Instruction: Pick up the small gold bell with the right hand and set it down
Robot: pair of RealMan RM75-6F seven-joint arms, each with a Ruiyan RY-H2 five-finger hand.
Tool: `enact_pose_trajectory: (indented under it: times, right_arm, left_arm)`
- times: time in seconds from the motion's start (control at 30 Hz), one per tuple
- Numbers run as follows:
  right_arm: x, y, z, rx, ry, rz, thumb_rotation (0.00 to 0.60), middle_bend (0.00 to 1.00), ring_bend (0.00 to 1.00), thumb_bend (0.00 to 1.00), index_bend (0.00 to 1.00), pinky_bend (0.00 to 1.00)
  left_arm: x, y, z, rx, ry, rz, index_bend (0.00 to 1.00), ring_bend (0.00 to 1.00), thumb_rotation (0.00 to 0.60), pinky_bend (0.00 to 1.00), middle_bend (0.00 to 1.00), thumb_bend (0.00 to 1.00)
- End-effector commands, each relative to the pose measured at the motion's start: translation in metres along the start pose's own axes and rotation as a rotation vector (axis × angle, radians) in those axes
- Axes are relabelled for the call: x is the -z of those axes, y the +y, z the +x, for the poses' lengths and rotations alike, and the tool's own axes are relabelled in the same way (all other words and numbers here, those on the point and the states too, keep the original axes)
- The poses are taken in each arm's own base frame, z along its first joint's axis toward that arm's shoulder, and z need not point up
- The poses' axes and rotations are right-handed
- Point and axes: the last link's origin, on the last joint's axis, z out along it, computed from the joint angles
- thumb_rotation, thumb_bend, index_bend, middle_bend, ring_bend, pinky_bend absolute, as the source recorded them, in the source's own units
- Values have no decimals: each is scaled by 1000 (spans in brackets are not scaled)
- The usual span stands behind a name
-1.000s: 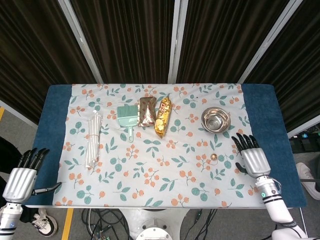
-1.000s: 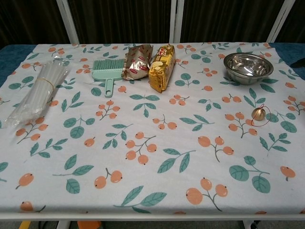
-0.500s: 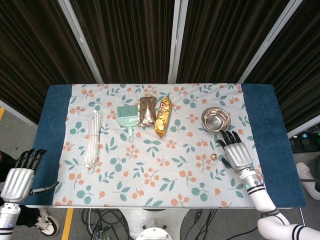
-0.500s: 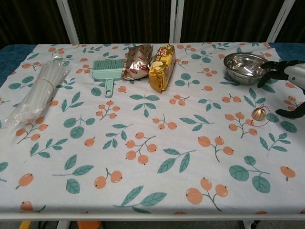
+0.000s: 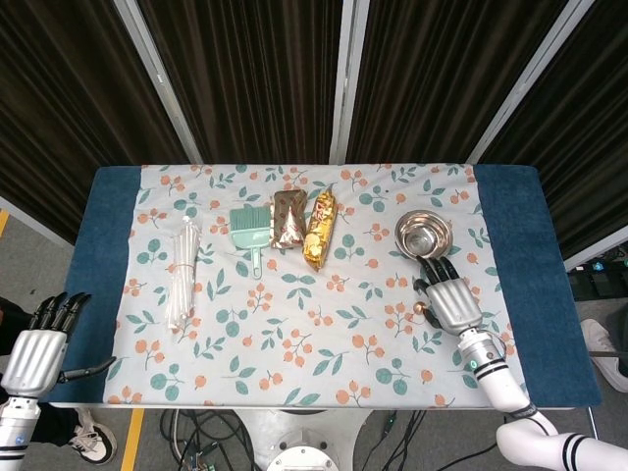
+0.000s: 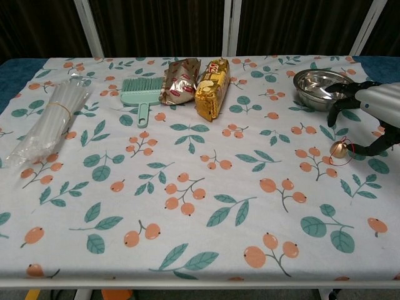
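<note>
The small gold bell (image 6: 339,149) with a thin red loop stands on the floral cloth at the right side of the table; the head view shows the bell (image 5: 419,309) just left of my right hand (image 5: 448,301). The right hand (image 6: 370,103) hovers above and to the right of it, fingers reaching to the bowl's rim and thumb tip beside the bell, holding nothing. I cannot tell whether a fingertip touches the bell. My left hand (image 5: 37,345) hangs off the table's left front corner, fingers apart and empty.
A steel bowl (image 6: 325,87) sits just behind the right hand. Further left lie a gold snack pack (image 6: 211,80), a brown foil pack (image 6: 180,80), a green hand brush (image 6: 140,92) and a bundle of clear straws (image 6: 53,119). The blue table edge (image 5: 549,294) runs along the right.
My right hand has moved left from the blue edge to the bell, its thumb now beside it and its fingers at the bowl. The bell has not moved. The left hand dropped slightly.
</note>
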Motion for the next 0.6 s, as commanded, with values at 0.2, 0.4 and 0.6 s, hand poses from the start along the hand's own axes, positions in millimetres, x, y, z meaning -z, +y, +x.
enact_pose_trajectory:
  times: [0.2, 0.4, 0.6]
  right_arm:
    - [-3, -1, 0, -3, -1, 2, 600, 0, 0, 305, 437, 0]
    - [-4, -1, 1, -2, -4, 6, 600, 0, 0, 320, 464, 0]
    - [-3, -2, 0, 2, -13, 10, 600, 2, 0, 321, 469, 0]
  left_arm:
    - [1, -1, -1, 1, -6, 3, 74, 3, 173, 89, 82, 0]
    - [1, -1, -1, 2, -7, 2, 74, 3, 177, 89, 82, 0]
    - [1, -1, -1, 1, -7, 4, 74, 3, 177, 90, 82, 0]
